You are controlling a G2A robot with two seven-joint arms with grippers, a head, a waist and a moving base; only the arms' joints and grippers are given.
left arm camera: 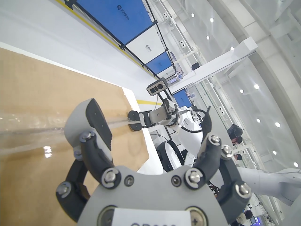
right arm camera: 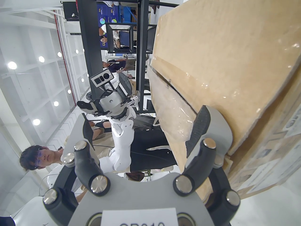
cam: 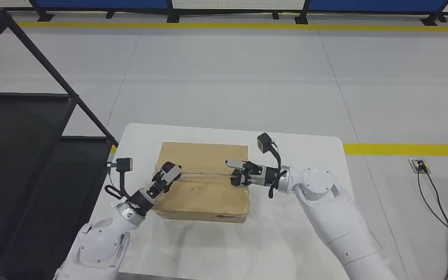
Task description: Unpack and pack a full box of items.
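A closed brown cardboard box (cam: 203,189) lies in the middle of the white table, with the clear tape split along the seam between its top flaps. My left gripper (cam: 166,178) stands open at the box's left end of the seam, and one of its fingers (left arm camera: 97,121) lies over the box top (left arm camera: 47,90). My right gripper (cam: 235,173) stands open at the right end of the seam. One of its fingers (right arm camera: 200,128) rests against the box top (right arm camera: 235,48) beside the seam (right arm camera: 174,92). The left wrist view shows the right gripper (left arm camera: 134,121) at the far edge of the box.
Bare room shows on the table (cam: 294,231) to the right of the box and in front of it. A black metal frame (cam: 49,119) stands off the table's left side. Behind the table is open floor with a yellow line (cam: 392,148).
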